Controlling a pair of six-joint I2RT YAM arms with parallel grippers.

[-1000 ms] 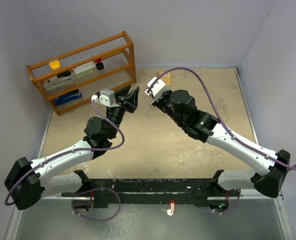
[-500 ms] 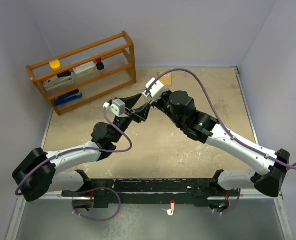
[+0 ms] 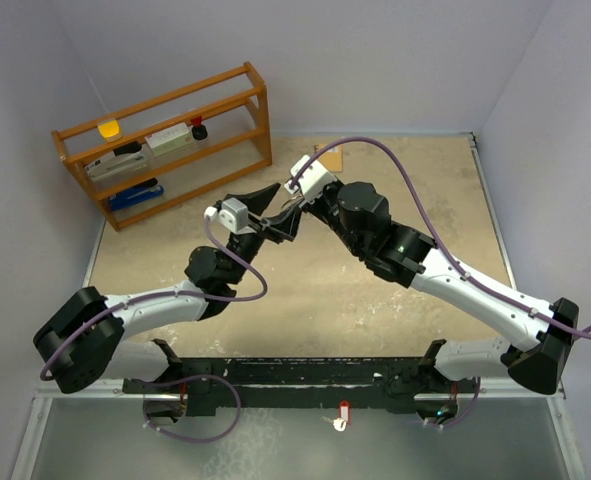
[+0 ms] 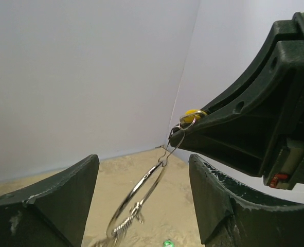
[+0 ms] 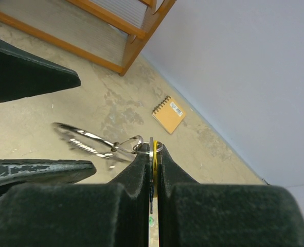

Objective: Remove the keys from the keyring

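My right gripper (image 5: 153, 154) is shut on the brass-gold key (image 5: 154, 152), seen edge-on beside a thin silver piece. The keyring (image 5: 97, 144), thin silver loops with a clasp, hangs from the key out to the left. In the left wrist view the key's yellow head (image 4: 193, 114) shows at the right gripper's tip, with the keyring (image 4: 141, 198) dangling below. My left gripper (image 4: 142, 164) is open, its jaws on either side of the ring without touching it. A small green thing (image 4: 167, 243), probably the green key, lies on the table below. From above, both grippers (image 3: 275, 215) (image 3: 293, 205) meet mid-table.
A tan spiral notebook (image 5: 169, 113) lies on the table near the back wall (image 3: 327, 157). A wooden shelf rack (image 3: 165, 140) with small items stands at the back left. A red-and-white tag (image 3: 343, 415) sits at the near edge, between the arm bases.
My left gripper moved slightly right and down beside the right gripper's tip and now brackets the hanging keyring. The right arm barely moved.
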